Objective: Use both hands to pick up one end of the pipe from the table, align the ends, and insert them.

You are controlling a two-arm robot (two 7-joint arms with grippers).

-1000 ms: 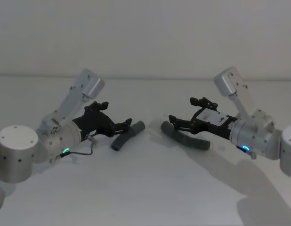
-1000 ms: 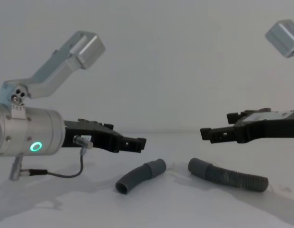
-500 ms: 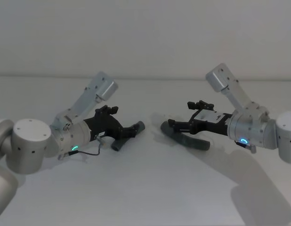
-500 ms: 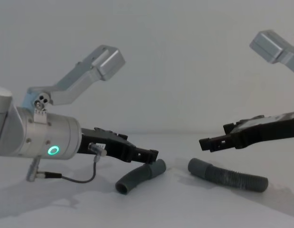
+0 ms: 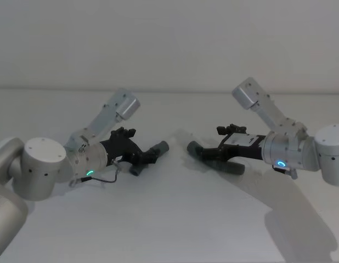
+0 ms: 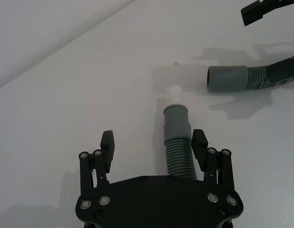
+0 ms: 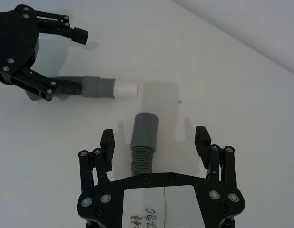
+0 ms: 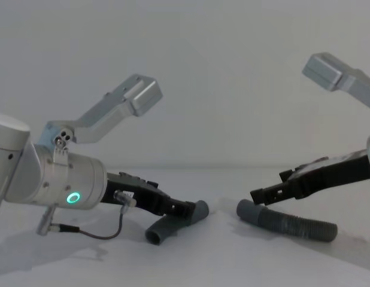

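The pipe lies in two dark grey pieces on the white table (image 5: 169, 219). The short curved piece (image 5: 154, 151) has its cuff (image 8: 200, 210) pointing toward the longer ribbed piece (image 8: 293, 224), a gap between the two ends. My left gripper (image 6: 153, 141) is open and low over the short piece (image 6: 178, 154), one finger on each side of its ribbed body. My right gripper (image 7: 155, 138) is open too, straddling the long piece just behind its cuff (image 7: 145, 126). Neither piece is lifted. In the head view the left gripper (image 5: 142, 158) and right gripper (image 5: 213, 155) face each other.
The white table stretches bare in front of and behind the two pieces. A thin cable (image 8: 107, 230) loops under the left wrist. A plain wall closes off the back.
Both grippers have come down and forward: the left one now straddles the short piece, the right one the long piece near its cuff. The pieces have stayed put.
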